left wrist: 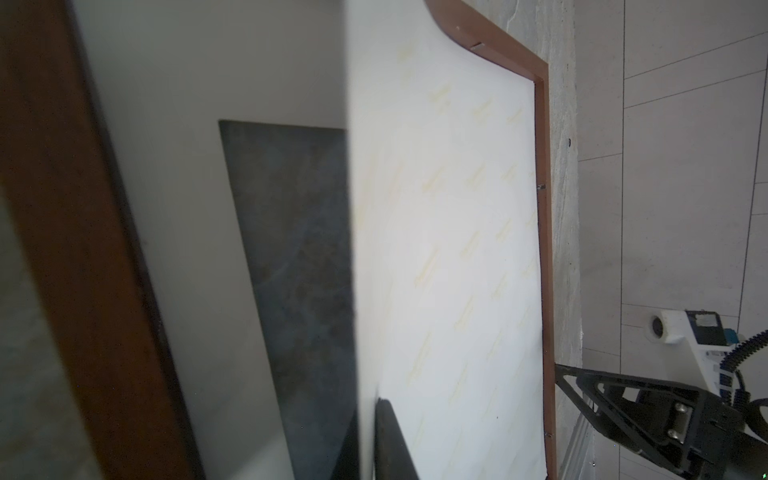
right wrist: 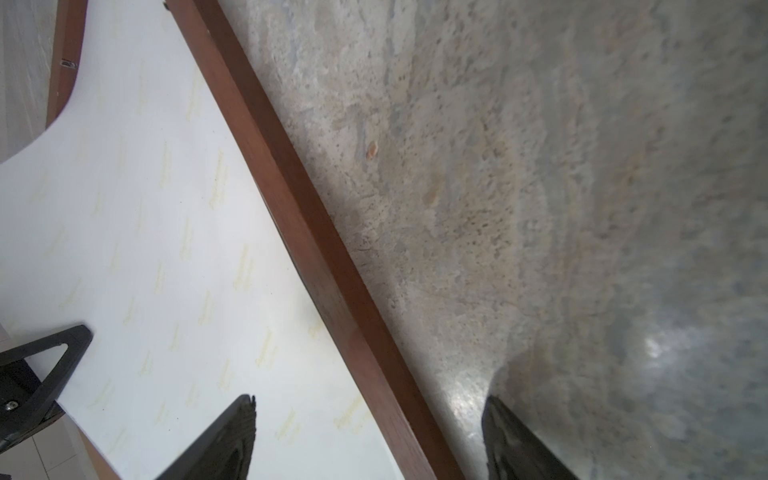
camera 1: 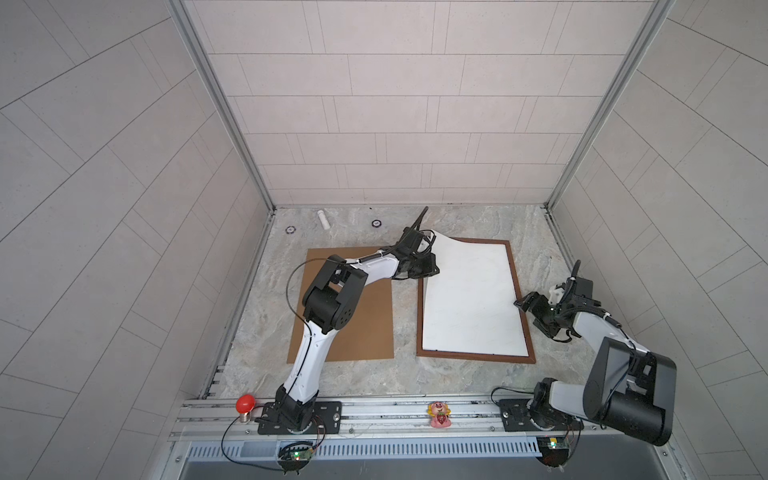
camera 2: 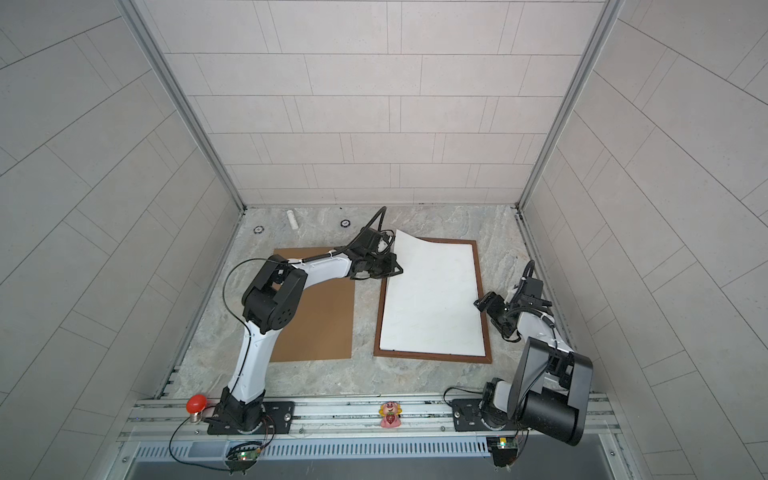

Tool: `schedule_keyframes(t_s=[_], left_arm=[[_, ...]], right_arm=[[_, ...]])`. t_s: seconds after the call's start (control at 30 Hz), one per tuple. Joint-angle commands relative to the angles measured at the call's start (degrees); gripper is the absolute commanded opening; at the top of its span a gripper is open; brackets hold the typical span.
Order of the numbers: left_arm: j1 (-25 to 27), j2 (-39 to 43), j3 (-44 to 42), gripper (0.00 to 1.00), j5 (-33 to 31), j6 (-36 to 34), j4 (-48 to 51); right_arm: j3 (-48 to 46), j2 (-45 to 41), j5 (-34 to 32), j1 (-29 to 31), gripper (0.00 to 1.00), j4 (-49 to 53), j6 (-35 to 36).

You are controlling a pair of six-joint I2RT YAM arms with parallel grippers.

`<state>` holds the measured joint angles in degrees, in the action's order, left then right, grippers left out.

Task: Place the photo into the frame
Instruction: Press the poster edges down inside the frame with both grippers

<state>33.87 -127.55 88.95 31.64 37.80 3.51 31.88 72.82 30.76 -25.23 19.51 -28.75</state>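
Bright, even light; the frame (left wrist: pixel 83 249) blurs close up, top views bow.

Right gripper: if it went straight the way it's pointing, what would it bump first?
Probably the brown rail of the frame, lying between the open jaws of the right gripper. One finger would land on the photo, the other on the table, though depth is unclear.

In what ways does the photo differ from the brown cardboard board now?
Colour: the photo shows a plain white back; the cardboard board is brown. Pose: the board lies flat, while the photo's far left corner curls up, pinched by the left gripper. Place: the photo sits over the frame; the board lies on the table left of it. Both are large rectangular sheets.
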Motion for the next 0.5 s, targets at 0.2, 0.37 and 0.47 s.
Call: schedule_keyframes(t_s=[0.2,0.37,0.47], left_arm=[[0.06,-1.52,2.61,0.19,-0.36,-2.43,4.28],[0.04,-1.19,5.03,0.29,-2.05,-5.37,9.71],[0.02,-0.85,6.25,0.37,-3.05,-7.02,12.89]], right_arm=[[-0.41,-0.78,0.51,0.78,0.81,-0.04,1.23],[-1.28,-1.80,0.01,0.86,0.81,-0.58,1.23],[-1.23,-1.33,0.50,0.87,0.81,-0.94,1.17]])
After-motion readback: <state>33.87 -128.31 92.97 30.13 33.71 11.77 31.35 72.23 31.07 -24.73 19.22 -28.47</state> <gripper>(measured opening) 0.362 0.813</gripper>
